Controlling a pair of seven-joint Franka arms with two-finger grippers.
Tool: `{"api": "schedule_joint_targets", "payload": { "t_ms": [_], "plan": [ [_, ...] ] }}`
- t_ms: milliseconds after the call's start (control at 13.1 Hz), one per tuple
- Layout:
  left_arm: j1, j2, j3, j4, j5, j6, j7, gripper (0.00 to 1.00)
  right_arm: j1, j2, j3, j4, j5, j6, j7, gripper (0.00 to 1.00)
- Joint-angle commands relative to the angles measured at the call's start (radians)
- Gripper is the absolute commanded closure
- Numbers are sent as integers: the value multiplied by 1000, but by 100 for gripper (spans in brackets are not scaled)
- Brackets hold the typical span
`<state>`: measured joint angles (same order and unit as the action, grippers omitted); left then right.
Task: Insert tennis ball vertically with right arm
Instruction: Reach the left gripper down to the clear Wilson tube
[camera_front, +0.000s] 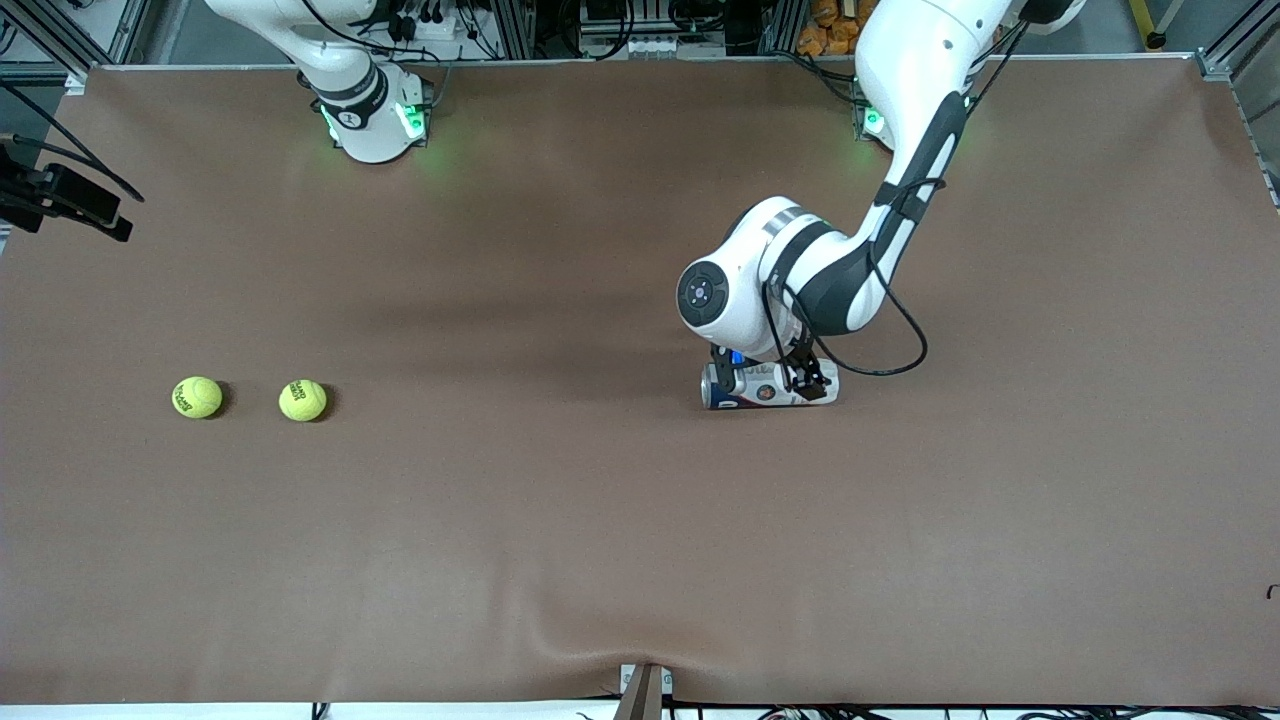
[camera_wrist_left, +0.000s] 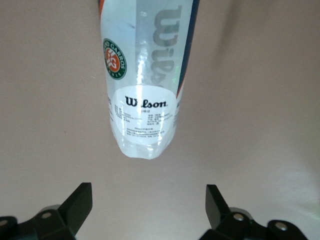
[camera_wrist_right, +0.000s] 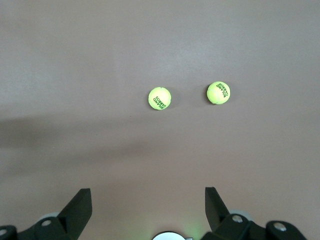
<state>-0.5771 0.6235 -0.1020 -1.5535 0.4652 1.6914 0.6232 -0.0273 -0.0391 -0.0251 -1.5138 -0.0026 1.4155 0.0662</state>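
Clear plastic tennis-ball can (camera_wrist_left: 144, 80) lies (on its side) under the open left gripper (camera_wrist_left: 148, 210); right gripper (camera_wrist_right: 148, 210) open above two tennis balls (camera_wrist_right: 160, 98).

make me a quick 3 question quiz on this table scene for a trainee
1. How many tennis balls lie on the table?
2. True or false: the left end effector is shut on the ball can.
3. The can is: A) upright, B) lying on its side, C) held in the air.

Key:
1. Two: one tennis ball and a second ball, toward the right arm's end of the table.
2. False: it is open, low over the can.
3. B.
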Motion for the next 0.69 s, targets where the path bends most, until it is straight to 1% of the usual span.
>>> {"api": "schedule_joint_targets", "payload": {
  "t_ms": [0, 306, 613],
  "plan": [
    [-9, 25, 1, 15, 33, 7, 24, 0, -26, 5, 16, 15, 13, -18, -11, 0],
    [3, 50, 2, 18, 39, 94, 26, 0, -26, 5, 16, 15, 16, -30, -11, 0],
    [3, 76, 2, 16, 41, 116, 13, 0, -25, 4, 16, 17, 18, -44, -11, 0]
  ]
}}
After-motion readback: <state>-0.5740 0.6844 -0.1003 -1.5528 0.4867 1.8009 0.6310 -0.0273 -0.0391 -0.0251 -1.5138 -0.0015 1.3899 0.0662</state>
